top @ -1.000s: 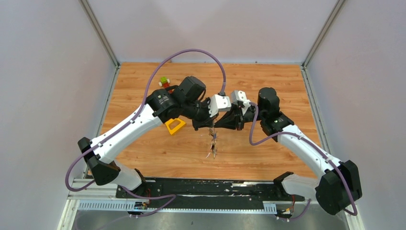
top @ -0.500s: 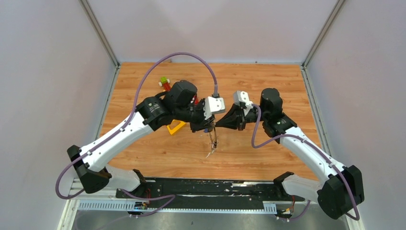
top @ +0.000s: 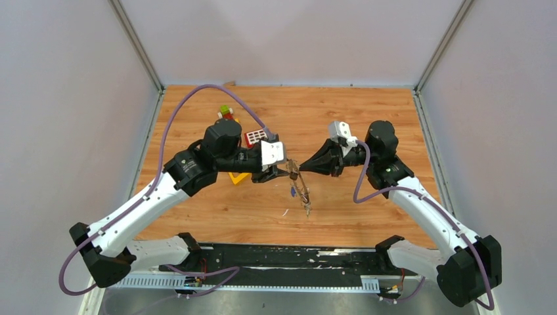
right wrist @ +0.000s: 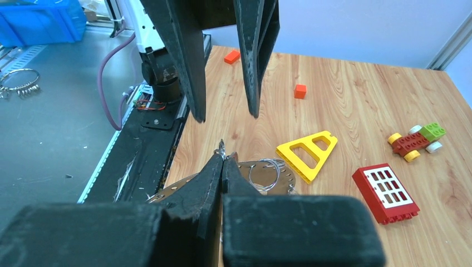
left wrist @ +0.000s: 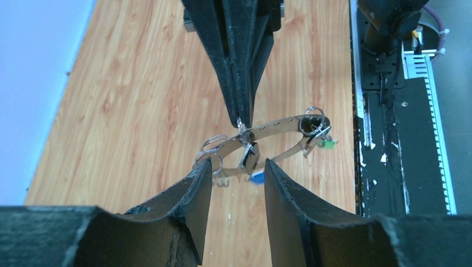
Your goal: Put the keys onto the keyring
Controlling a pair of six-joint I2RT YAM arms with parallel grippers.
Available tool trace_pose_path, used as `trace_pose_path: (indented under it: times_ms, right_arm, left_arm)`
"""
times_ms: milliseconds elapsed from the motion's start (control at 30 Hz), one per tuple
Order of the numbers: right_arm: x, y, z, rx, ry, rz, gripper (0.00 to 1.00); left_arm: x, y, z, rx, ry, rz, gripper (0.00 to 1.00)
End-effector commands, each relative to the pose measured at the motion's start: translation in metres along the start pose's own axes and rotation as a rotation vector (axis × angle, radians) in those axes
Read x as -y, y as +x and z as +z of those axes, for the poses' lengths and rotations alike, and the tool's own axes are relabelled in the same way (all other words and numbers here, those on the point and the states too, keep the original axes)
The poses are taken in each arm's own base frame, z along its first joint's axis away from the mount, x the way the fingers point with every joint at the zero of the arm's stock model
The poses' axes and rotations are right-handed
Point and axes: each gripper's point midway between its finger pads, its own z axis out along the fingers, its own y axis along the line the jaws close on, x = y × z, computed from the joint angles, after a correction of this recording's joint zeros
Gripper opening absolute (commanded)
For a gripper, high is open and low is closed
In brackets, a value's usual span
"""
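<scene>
Right pincer (right wrist: 222,162) pinching keyring (left wrist: 278,123), left pincer (left wrist: 238,164) parted

In the right wrist view, a yellow triangular block (right wrist: 306,156) lies on the wooden table (right wrist: 345,105) just right of the fingertips of the right gripper (right wrist: 222,161). A red windowed brick (right wrist: 389,192) is farther right, and a small toy car (right wrist: 416,140) lies beyond it. A small orange cube (right wrist: 300,91) and an orange-red brick (right wrist: 232,56) sit well ahead of those fingertips, while far to their left, off the table, are a blue bin (right wrist: 39,25) and loose wire rings (right wrist: 19,80).
</scene>
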Motion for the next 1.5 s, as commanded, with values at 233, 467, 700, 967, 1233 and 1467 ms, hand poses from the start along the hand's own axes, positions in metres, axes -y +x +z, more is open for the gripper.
trace_pose_path:
  times_ms: [233,467,700,967,1233,1467]
  right_arm:
    - [-0.010,-0.019,-0.001,0.041,-0.059,-0.061,0.00]
    - [-0.010,-0.018,-0.001,0.039,-0.059,-0.057,0.00]
    - [-0.010,-0.018,-0.001,0.038,-0.054,-0.057,0.00]
    - [-0.009,-0.017,-0.001,0.036,-0.053,-0.055,0.00]
    - [-0.008,-0.015,-0.001,0.030,-0.046,-0.056,0.00]
    - [-0.006,-0.012,-0.001,0.025,-0.038,-0.055,0.00]
  left_arm:
    - [0.008,-0.018,0.019,0.165,0.093,0.131,0.44]
    - [0.010,-0.015,0.022,0.166,0.103,0.110,0.37]
    - [0.010,-0.008,0.026,0.153,0.104,0.095,0.36]
    - [0.012,-0.005,0.029,0.156,0.118,0.069,0.30]
    - [0.012,-0.009,0.031,0.164,0.124,0.048,0.16]
    - [0.012,-0.011,0.031,0.170,0.123,0.033,0.02]
